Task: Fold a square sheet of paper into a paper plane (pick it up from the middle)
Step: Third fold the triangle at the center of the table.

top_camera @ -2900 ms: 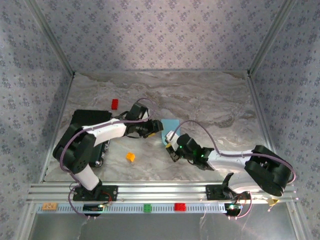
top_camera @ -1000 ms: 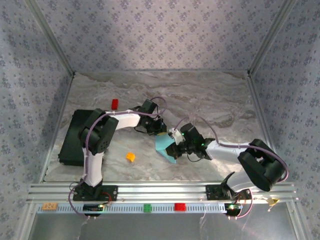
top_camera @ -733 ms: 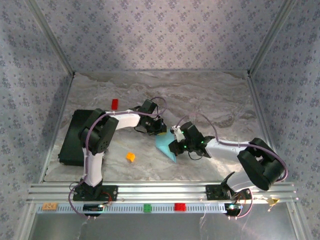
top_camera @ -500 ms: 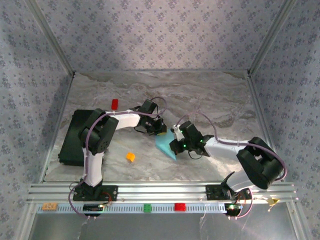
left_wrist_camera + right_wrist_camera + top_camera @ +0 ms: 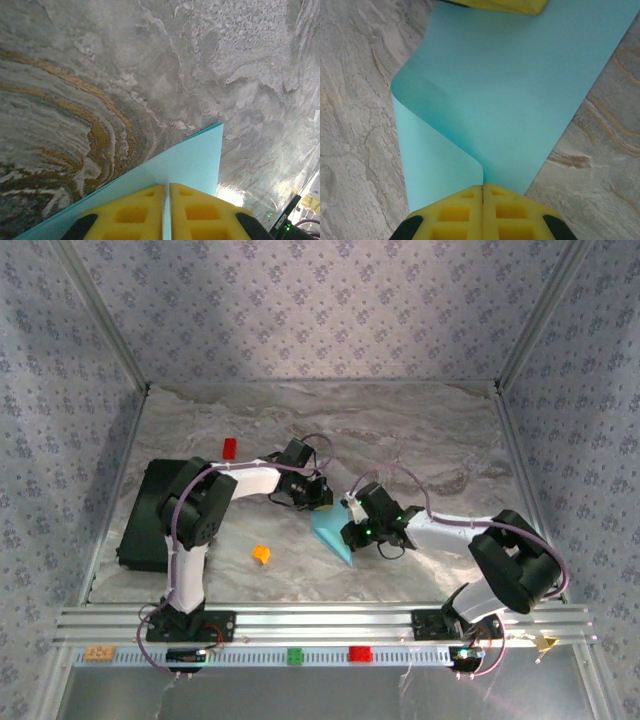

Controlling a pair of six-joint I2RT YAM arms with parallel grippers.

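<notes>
1. left gripper (image 5: pixel 166 192): clamped on one edge of the sheet, with a blue sliver in the gap.
2. right gripper (image 5: pixel 483 192): pinched closed on the opposite edge, right where the paper rolls over itself.
3. square sheet of paper (image 5: pixel 331 533): middle of the table (image 5: pixel 430 440), spanned between both grippers. In the top view, left is at its 11 o'clock, right at its 3 o'clock, and one corner aims at 5 o'clock.
4. Progress, my read: early. There is one soft bend, not pressed flat. I can't confirm a sharp crease, and there's no dart shape.
5. Remaining, my read: flatten this fold, then nose folds, centre crease and wings.
</notes>
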